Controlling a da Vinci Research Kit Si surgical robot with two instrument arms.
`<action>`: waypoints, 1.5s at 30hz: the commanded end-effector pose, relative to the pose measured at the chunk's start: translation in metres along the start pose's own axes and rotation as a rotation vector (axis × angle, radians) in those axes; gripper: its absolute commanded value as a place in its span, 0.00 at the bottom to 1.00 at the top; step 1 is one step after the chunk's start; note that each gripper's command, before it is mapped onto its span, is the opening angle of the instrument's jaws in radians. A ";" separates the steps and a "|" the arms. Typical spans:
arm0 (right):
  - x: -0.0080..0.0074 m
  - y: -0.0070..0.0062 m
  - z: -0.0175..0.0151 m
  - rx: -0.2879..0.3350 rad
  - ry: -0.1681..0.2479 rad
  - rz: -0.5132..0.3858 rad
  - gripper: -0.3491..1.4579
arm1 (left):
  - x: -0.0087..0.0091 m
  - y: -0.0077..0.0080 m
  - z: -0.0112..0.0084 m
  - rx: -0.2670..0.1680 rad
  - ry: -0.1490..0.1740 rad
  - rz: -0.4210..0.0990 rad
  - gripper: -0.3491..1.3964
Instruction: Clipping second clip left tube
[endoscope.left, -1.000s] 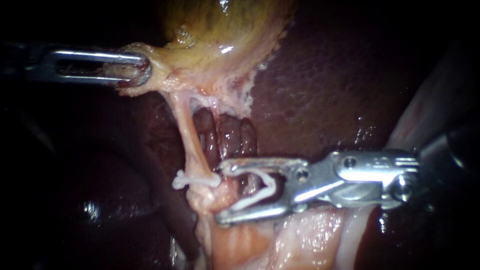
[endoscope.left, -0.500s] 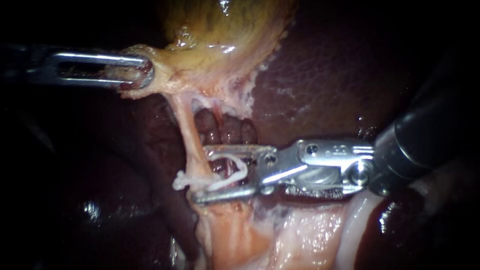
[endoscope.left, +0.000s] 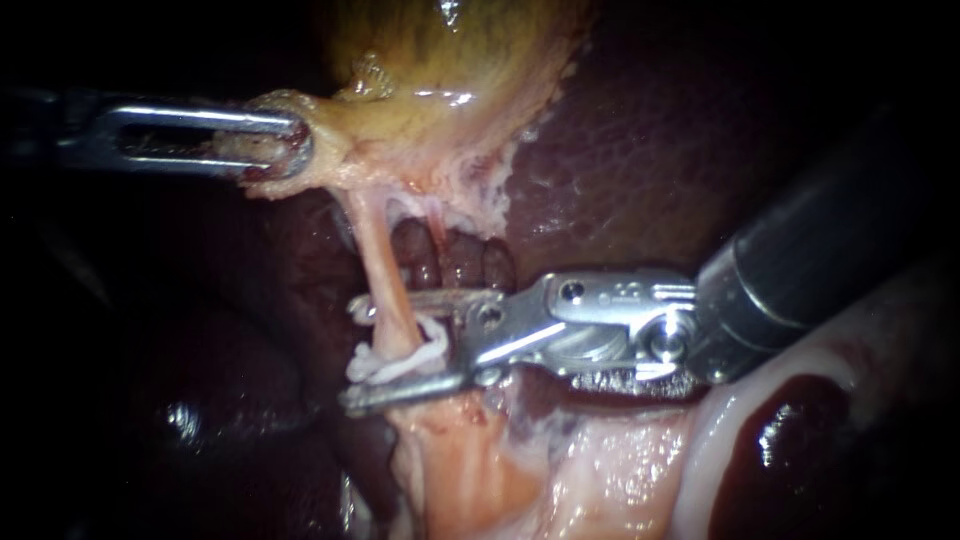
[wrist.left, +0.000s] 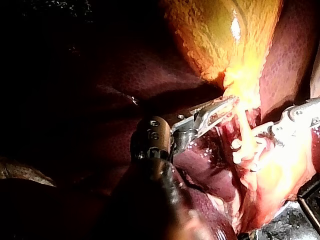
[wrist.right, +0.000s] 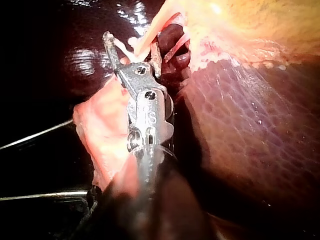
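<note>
Background: dark red liver (endoscope.left: 640, 160) fills most of the scene. Yellow-green gallbladder (endoscope.left: 450, 60) at the far side, pale fatty tissue (endoscope.left: 590, 460) on the near side.
Left instrument (endoscope.left: 290, 145): comes in from the left. Jaws are clamped on the gallbladder's pale lower edge, which is drawn out to the left.
Left tube (endoscope.left: 385, 265): thin pale strand, taut, running from that gallbladder edge toward the near tissue.
Right instrument (endoscope.left: 350, 355): comes in from the right. Jaws are apart with a clear gap, and their tips reach just past the tube to the left.
Tube vs jaws: the tube passes straight through the gap, one jaw on its far side and one on its near side. Neither jaw visibly squeezes it.
Clip (endoscope.left: 400, 358): white, lying across the tube inside the gap, closer to the near jaw.
Unclear: white pieces overlap at the tube, so I can't tell whether this clip sits in the jaws or only on the tube.
</note>
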 end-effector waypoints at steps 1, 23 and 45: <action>0.0002 -0.0003 0.0001 0.011 0.013 -0.007 0.47 | -0.0001 -0.0001 0.0001 0.000 0.000 0.000 0.00; 0.0016 -0.0025 -0.0007 0.061 0.061 -0.024 0.36 | 0.0000 -0.0001 0.0000 0.000 0.000 0.000 0.00; 0.0018 -0.0027 -0.0019 0.085 0.060 0.023 0.00 | 0.0000 -0.0001 0.0000 0.000 0.000 0.000 0.00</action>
